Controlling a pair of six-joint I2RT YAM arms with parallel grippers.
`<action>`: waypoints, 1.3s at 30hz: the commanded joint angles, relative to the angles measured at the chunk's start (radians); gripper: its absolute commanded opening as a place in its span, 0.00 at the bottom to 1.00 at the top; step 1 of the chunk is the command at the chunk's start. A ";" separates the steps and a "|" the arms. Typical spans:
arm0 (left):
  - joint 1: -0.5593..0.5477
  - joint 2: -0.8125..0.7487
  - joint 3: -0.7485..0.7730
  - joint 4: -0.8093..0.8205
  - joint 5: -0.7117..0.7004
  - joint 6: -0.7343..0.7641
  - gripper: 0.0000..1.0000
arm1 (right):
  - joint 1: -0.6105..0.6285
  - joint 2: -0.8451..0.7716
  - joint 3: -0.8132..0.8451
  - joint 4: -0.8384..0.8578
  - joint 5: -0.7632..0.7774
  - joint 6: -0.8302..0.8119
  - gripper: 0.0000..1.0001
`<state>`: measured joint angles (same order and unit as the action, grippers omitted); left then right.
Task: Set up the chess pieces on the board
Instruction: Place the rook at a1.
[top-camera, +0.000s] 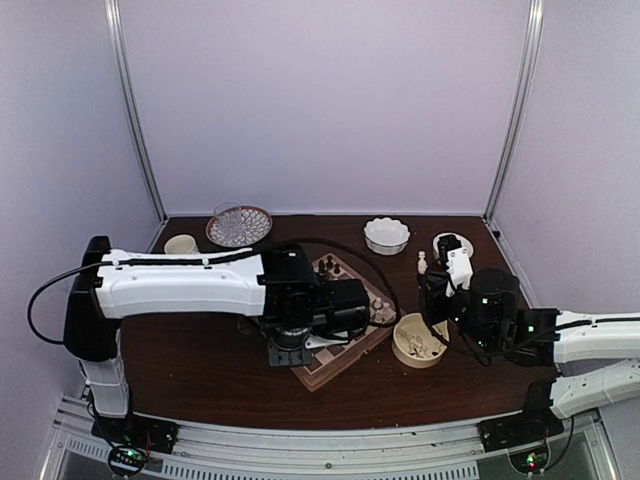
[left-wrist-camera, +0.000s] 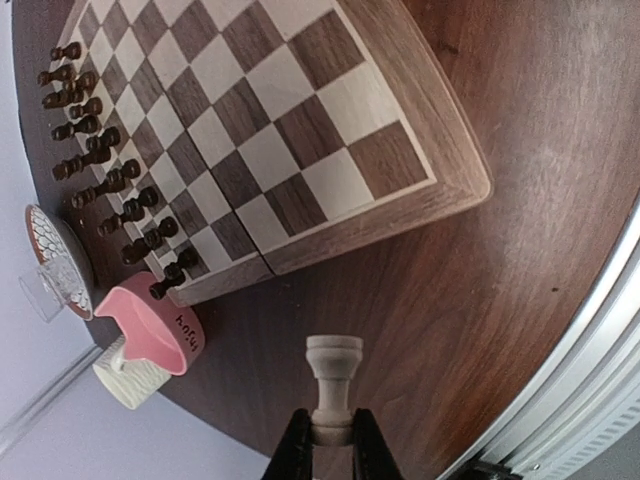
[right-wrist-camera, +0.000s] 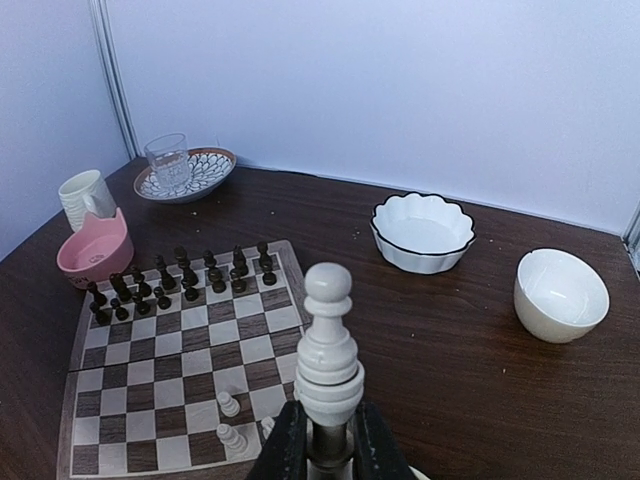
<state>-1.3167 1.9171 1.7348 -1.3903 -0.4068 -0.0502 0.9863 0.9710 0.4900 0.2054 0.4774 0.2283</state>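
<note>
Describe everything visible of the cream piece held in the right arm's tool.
The cream piece looks like smooth turned wood: a round knob on top, a thin collar, then stacked rings widening downward. Its foot is pinched between the dark fingers of the right tool. It stands upright along the tool, held in the air with the board beyond it, touching nothing else.

The board (left-wrist-camera: 300, 130) is checkered in light and dark brown with a pale wood rim. The chess pieces (right-wrist-camera: 328, 350) are cream-white, and the other pieces (right-wrist-camera: 180, 275) are dark brown. The table (right-wrist-camera: 480, 380) is dark reddish-brown wood. The small bowl (right-wrist-camera: 95, 250) is pink, the scalloped bowl (right-wrist-camera: 423, 232) is white with a thin dark rim, and the round bowl (right-wrist-camera: 560, 293) is plain cream. The plate (right-wrist-camera: 205, 172) has a white scale pattern inside a brown edge. The cup (right-wrist-camera: 82, 195) is ribbed cream.
</note>
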 joint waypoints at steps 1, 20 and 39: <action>-0.004 0.093 0.106 -0.189 -0.071 0.170 0.00 | -0.010 -0.009 -0.013 0.017 0.046 0.005 0.00; -0.013 0.327 0.251 -0.270 -0.097 0.415 0.00 | -0.026 -0.043 -0.030 0.019 0.055 0.003 0.00; -0.071 0.422 0.275 -0.233 -0.288 0.495 0.00 | -0.029 -0.075 -0.049 0.038 0.033 -0.003 0.00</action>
<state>-1.3746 2.3264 1.9850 -1.6112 -0.6559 0.4072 0.9634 0.9199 0.4618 0.2161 0.5095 0.2306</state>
